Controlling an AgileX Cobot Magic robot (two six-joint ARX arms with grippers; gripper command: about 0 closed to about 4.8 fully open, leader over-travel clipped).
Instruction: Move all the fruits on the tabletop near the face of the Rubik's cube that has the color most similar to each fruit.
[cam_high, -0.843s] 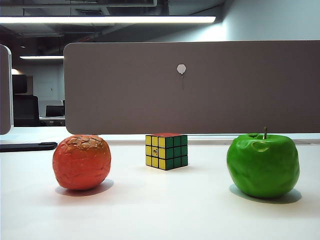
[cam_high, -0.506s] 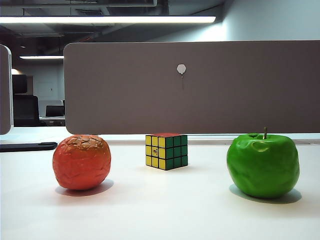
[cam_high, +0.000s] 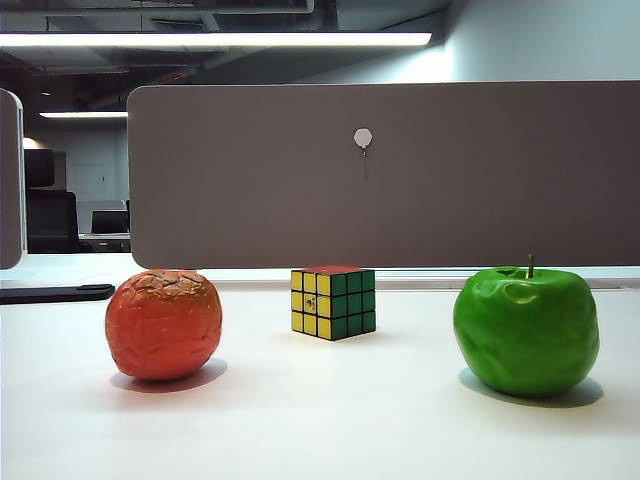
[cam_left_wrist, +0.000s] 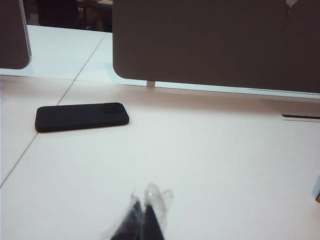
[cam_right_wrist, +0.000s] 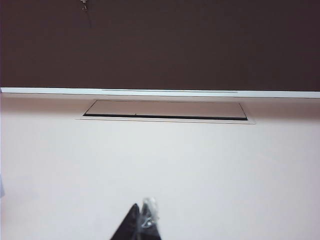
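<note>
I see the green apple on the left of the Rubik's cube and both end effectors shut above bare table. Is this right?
One detail is wrong: in the exterior view the green apple stands right of the Rubik's cube. The rest holds: left end effector and right end effector are shut above bare table.

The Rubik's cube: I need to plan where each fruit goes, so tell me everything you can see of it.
The Rubik's cube is a small 3x3 puzzle with black edges and a plastic look, resting flat on the white tabletop, turned corner-on to the exterior camera. Its yellow face points toward the orange-red fruit, its green face toward the green apple, and its red face is on top. It stands between and behind the two fruits; nothing else touches it. Neither gripper is near.
</note>
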